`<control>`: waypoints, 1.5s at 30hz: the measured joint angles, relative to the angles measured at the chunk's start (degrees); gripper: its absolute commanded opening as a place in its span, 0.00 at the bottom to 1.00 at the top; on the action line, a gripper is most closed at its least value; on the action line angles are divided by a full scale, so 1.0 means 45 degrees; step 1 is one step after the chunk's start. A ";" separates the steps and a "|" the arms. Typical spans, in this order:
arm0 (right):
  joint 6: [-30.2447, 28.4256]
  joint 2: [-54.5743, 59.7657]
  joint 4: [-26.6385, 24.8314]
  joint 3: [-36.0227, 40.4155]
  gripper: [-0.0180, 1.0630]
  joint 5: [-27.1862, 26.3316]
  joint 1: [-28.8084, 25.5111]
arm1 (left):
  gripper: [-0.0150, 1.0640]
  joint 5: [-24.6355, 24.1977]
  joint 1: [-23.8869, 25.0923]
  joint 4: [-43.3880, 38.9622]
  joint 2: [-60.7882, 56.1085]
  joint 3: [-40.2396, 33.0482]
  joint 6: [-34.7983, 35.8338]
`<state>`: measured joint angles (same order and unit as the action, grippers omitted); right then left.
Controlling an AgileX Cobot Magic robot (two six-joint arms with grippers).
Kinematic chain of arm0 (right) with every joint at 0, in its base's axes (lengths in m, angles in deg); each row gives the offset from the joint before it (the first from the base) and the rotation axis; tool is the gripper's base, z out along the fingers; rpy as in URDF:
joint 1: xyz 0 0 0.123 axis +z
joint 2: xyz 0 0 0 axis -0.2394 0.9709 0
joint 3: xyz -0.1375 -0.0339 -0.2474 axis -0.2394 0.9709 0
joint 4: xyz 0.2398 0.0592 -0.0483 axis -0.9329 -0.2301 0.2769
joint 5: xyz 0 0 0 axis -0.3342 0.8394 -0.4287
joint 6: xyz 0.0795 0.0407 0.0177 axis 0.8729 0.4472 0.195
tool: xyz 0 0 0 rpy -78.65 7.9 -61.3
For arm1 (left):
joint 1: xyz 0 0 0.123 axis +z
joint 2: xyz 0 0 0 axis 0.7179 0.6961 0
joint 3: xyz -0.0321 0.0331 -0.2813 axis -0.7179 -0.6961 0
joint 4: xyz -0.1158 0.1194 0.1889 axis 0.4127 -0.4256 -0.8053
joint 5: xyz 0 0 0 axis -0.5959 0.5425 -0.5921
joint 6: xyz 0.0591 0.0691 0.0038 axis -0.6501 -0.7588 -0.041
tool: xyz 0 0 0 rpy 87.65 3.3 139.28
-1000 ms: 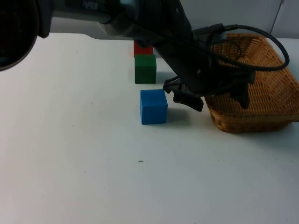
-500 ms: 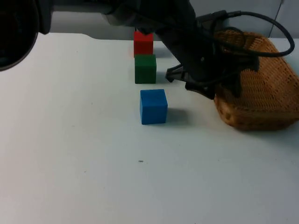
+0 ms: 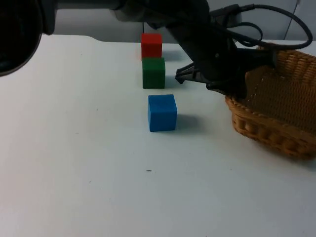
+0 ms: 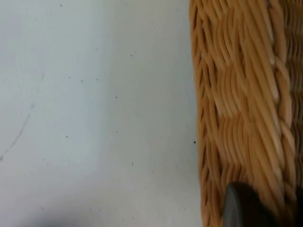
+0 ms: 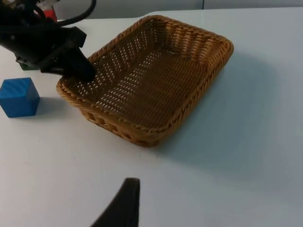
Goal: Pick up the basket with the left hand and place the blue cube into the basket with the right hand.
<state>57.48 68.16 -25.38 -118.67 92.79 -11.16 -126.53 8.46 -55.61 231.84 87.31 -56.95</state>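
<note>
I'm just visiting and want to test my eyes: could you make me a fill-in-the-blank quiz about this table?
1. The left gripper has its fingers on the rim of the ____.
2. The cube nearest the wicker basket is ____.
3. The green cube sits between the blue cube and the ____ cube.
4. The basket holds ____ cubes.

Missing words: basket; blue; red; no

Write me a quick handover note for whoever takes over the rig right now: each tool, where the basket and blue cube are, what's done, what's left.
Left tool: shut on the wicker basket at its rim on the cube side; basket tilted, that side raised.
Right tool: over the table near the basket, holding nothing, waiting.
Blue cube: on the white table, apart from the basket, nearest of a row with the green cube and the red cube.
Done: basket gripped.
Left: finish lifting the basket; right tool picks the blue cube and places it in.
</note>
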 measured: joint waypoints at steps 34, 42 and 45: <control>0.0000 0.0000 0.0000 0.0000 0.98 0.0000 0.0000 | 0.01 0.1757 0.4706 0.5369 -0.8924 -1.0490 -0.5182; 0.0000 0.0000 0.0000 0.0000 0.98 0.0000 0.0000 | 0.01 0.2032 0.6932 0.6374 -1.1305 -1.3875 -0.7154; 0.0000 0.0000 0.0000 0.0000 0.98 0.0000 0.0000 | 0.01 0.1802 0.8441 0.6745 -1.2598 -1.5372 -0.8077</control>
<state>57.48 68.16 -25.38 -118.67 92.79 -11.16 -118.43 46.45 -25.26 175.15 18.13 -93.30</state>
